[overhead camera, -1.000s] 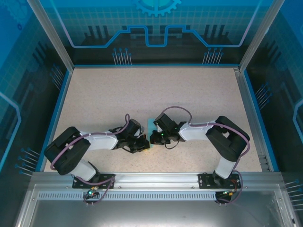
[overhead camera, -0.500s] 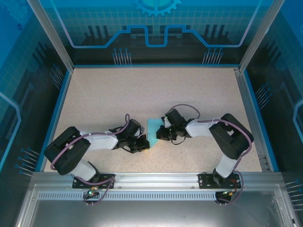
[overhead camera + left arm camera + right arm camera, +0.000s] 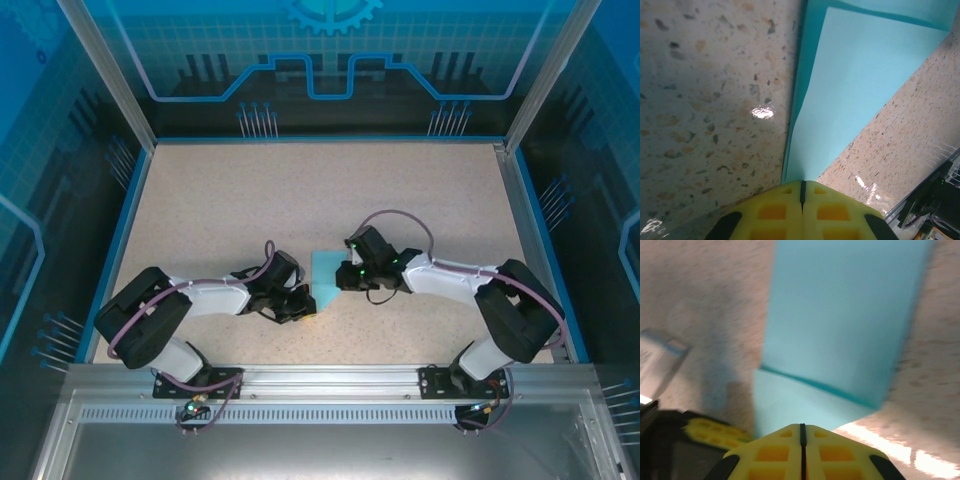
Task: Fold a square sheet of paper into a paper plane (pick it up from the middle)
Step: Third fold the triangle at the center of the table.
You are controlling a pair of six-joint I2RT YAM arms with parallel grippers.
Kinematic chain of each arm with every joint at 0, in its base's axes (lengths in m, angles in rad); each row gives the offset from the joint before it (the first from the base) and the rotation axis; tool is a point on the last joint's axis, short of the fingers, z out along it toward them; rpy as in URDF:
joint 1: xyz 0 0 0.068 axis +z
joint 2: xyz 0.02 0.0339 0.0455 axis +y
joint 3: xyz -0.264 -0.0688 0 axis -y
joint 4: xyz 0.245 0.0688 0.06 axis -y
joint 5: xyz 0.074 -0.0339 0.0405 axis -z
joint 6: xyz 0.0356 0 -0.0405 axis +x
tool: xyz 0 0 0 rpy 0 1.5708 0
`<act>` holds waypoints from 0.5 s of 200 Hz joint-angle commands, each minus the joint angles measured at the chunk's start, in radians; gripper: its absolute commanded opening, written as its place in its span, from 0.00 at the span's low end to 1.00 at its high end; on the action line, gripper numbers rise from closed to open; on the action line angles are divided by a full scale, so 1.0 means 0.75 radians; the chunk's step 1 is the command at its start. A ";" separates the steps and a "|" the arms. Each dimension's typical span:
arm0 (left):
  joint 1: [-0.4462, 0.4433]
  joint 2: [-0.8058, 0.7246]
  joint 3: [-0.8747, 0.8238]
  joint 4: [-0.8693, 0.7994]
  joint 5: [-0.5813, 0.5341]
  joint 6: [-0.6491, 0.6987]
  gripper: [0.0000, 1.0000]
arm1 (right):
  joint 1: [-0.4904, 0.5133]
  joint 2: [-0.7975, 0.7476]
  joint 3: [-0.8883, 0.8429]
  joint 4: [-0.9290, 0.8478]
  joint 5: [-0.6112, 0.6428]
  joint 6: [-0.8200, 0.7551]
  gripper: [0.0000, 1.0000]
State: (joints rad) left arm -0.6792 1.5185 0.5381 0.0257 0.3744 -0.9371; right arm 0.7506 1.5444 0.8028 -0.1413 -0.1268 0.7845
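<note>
1. The right gripper [image 3: 347, 278] has slid back off the square sheet of paper [image 3: 324, 270] towards its own side. Its jaws are clenched on nothing, its tips sit at the sheet's right edge, and more cyan lies uncovered than a second ago.
2. The left gripper [image 3: 300, 304] hasn't budged. It is clamped shut with its tips at the sheet's near corner; whether it pinches the corner or just pins it to the table [image 3: 250, 200], I cannot tell.
3. My read is that a pressing stroke along a crease has just ended, with the left as anchor. The sheet is folded but no dart yet, so plenty of folds remain.
4. The left wrist view shows a lighter flap lying over a darker strip, running away from the fingertips. From above that layering shows only as a faint fold line.
5. The right wrist view is blurred, but a fold edge crosses just ahead of its tips. The top view adds how the two arms flank the sheet.
</note>
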 commanded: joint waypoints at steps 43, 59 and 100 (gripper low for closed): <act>-0.015 0.058 -0.042 -0.270 -0.082 0.020 0.00 | 0.119 0.221 0.056 0.135 -0.127 0.104 0.08; -0.013 0.052 -0.045 -0.271 -0.083 0.020 0.00 | 0.120 0.281 0.077 0.151 -0.158 0.114 0.08; -0.013 0.023 -0.052 -0.293 -0.068 0.041 0.00 | 0.103 0.338 0.092 0.046 -0.091 0.155 0.07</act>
State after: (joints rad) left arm -0.6792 1.5158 0.5419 0.0093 0.3740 -0.9360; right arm 0.8303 1.7626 0.8597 -0.0566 -0.2173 0.8646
